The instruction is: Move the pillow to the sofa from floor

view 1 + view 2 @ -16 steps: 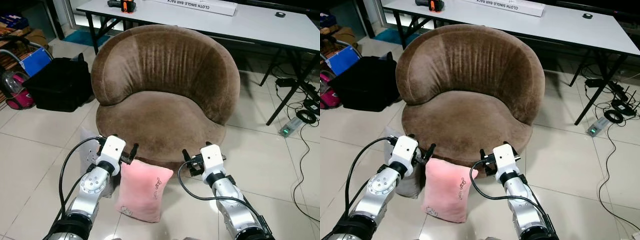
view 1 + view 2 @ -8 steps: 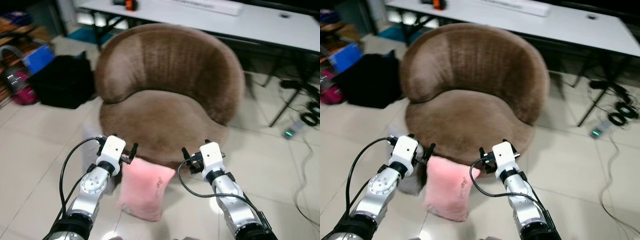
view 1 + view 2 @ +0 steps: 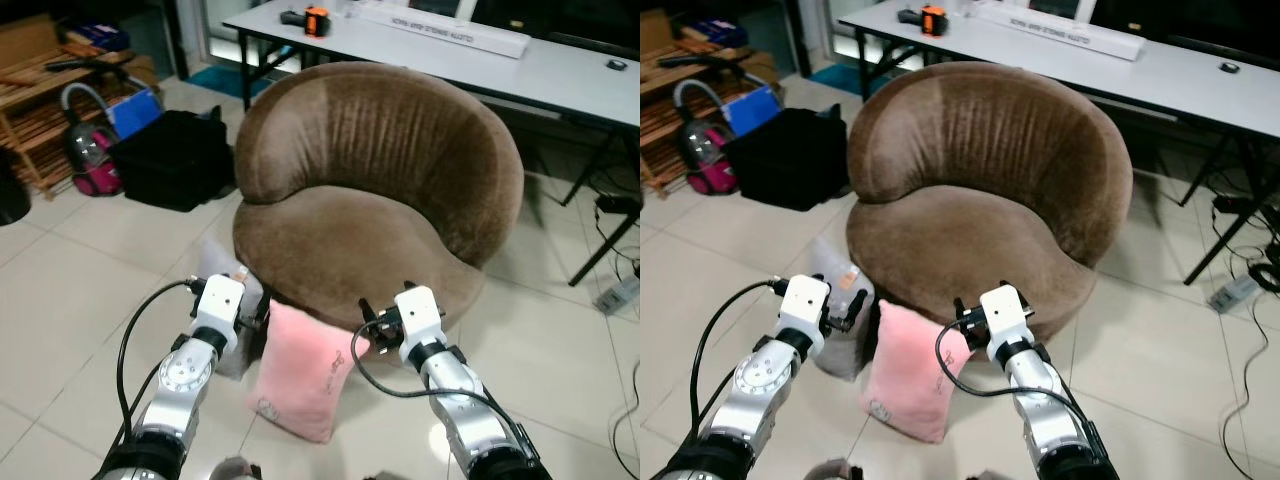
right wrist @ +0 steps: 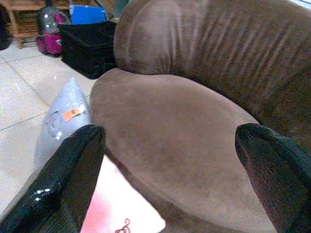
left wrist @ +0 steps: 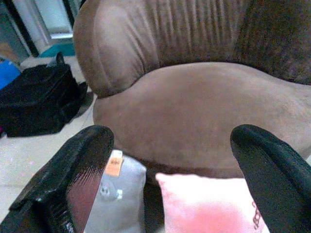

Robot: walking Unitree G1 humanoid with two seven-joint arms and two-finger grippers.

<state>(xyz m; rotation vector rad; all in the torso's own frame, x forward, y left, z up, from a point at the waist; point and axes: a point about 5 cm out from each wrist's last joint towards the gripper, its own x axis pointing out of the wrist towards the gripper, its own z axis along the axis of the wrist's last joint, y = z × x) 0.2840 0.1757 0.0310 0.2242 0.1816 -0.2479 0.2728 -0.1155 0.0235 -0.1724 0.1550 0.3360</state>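
Leaning on the sofa (image 3: 380,200), the pillow (image 3: 302,370) stands on floor tiles (image 3: 80,290).

I see a black bag (image 3: 170,160), red vacuum (image 3: 88,150), white table (image 3: 520,60), grey pillow (image 3: 840,320), floor cables (image 3: 615,290).

Both head cameras look forward and down from above the robot's arms, taking in the brown sofa (image 3: 375,190) at centre frame and a white table (image 3: 560,70) across the top. Each wrist camera sits low and close, looking between its own two black fingers (image 5: 73,179) at the sofa's seat. All four views share the seat and the pink pillow (image 3: 908,370) below it.
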